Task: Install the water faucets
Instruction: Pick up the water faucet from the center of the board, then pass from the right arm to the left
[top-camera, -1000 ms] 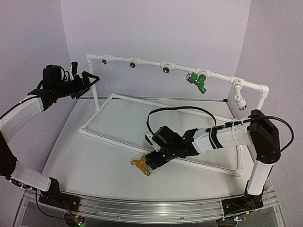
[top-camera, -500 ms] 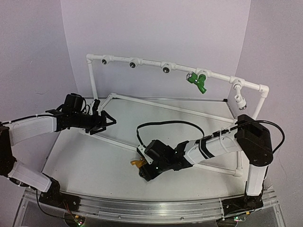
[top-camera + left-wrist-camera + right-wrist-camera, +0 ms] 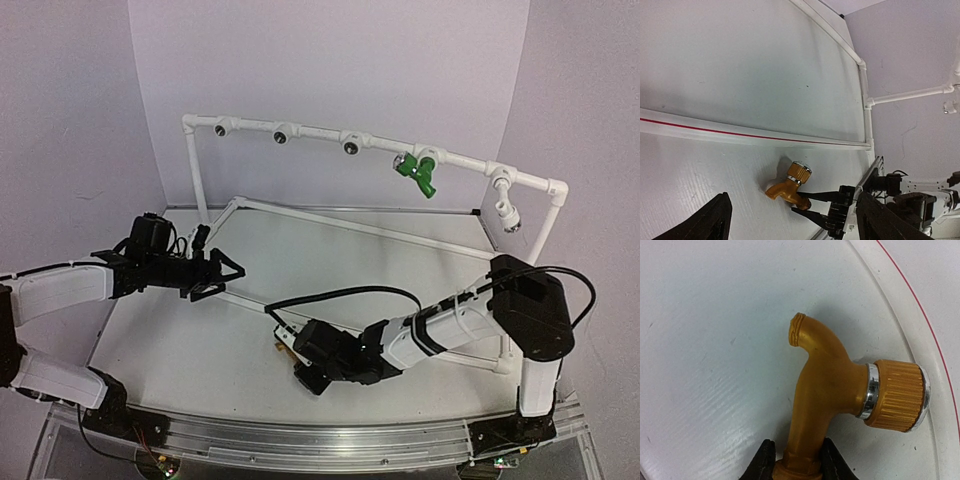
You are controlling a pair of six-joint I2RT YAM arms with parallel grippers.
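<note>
Faucet (image 3: pixel 825 385): yellow, flat on table (image 3: pixel 400 260), near centre; long axis left-right, spout left, ribbed cap far.
Your right gripper (image 3: pixel 796 460): clamped on its right end.
Your left gripper (image 3: pixel 228 270): jaws apart, hovering left.

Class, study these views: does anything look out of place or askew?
The yellow faucet lies on the table, off the pipe frame, with the right gripper closed on its end. The green faucet is mounted on that frame, hanging tilted.
</note>
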